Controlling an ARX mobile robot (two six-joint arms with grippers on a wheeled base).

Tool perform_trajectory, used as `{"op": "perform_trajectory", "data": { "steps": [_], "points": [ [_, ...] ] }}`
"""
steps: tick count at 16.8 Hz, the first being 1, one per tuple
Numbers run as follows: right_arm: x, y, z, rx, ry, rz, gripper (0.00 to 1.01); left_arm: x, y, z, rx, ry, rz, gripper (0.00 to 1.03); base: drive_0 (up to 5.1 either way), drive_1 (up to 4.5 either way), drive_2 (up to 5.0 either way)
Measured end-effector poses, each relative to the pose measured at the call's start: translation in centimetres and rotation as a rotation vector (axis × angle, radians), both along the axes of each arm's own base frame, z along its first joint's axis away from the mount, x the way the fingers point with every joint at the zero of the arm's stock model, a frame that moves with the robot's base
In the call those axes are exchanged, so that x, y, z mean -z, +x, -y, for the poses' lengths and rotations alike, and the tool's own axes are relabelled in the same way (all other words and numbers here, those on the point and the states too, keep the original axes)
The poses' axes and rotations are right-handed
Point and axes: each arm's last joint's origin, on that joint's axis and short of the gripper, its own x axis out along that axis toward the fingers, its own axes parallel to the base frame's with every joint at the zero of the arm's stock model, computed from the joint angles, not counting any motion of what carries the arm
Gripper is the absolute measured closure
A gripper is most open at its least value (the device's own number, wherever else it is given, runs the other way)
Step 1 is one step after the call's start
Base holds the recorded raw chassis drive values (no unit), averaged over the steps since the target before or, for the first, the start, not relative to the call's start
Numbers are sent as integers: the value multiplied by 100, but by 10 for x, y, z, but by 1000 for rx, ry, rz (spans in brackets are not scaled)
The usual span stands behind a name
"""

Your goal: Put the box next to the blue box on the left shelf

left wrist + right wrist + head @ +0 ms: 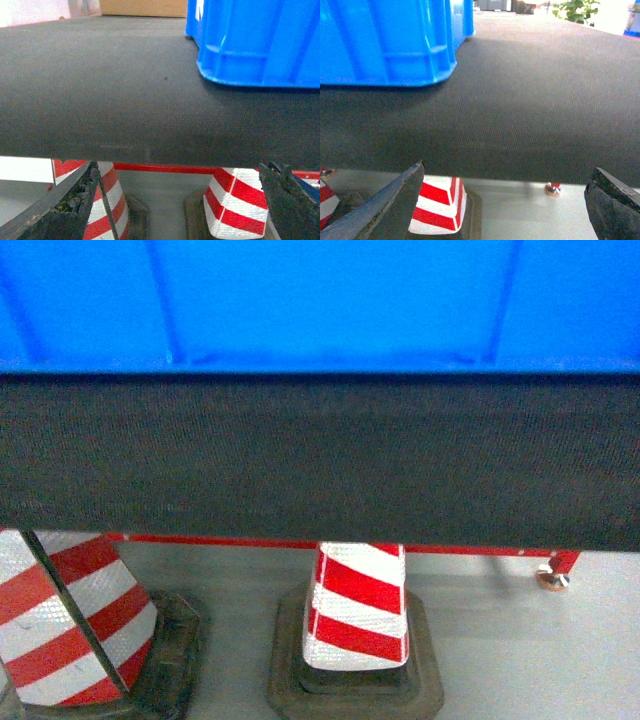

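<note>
The box [320, 300] is a bright-blue ribbed crate standing on a dark fabric-covered table [320, 455]; it fills the top of the head view. In the left wrist view the box [260, 45] sits up and to the right of my left gripper [182, 172], which is open and empty in front of the table's near edge. In the right wrist view the box [390, 40] lies up and to the left of my right gripper [509, 170], also open and empty at the table edge. Neither gripper touches the box. The left shelf and its blue box are out of view.
Under the table stand red-and-white striped cones [360, 605] [70, 625] on black bases, on a grey floor. A red frame bar [440, 548] with a foot [552, 580] runs below the table. A cardboard box [142, 7] sits at the table's far side.
</note>
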Motion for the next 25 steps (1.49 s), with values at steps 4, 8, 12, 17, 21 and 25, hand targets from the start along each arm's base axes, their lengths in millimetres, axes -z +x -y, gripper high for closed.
{"op": "perform_trajectory", "data": {
  "steps": [4,8,12,17,21,25],
  "points": [
    [0,0,0,0,-1,1,3,0,0,0,0,0,0,5,0,0,0],
    [0,0,0,-1,0,0,3,0,0,0,0,0,0,5,0,0,0],
    [0,0,0,0,0,1,3,0,0,0,0,0,1,5,0,0,0],
    [0,0,0,0,-1,-2,3,0,0,0,-3,0,0,5,0,0,0],
    [0,0,0,-1,-1,0,3,0,0,0,-1,0,0,5,0,0,0],
    [0,0,0,-1,-1,0,3,0,0,0,-1,0,0,5,0,0,0]
  ]
}}
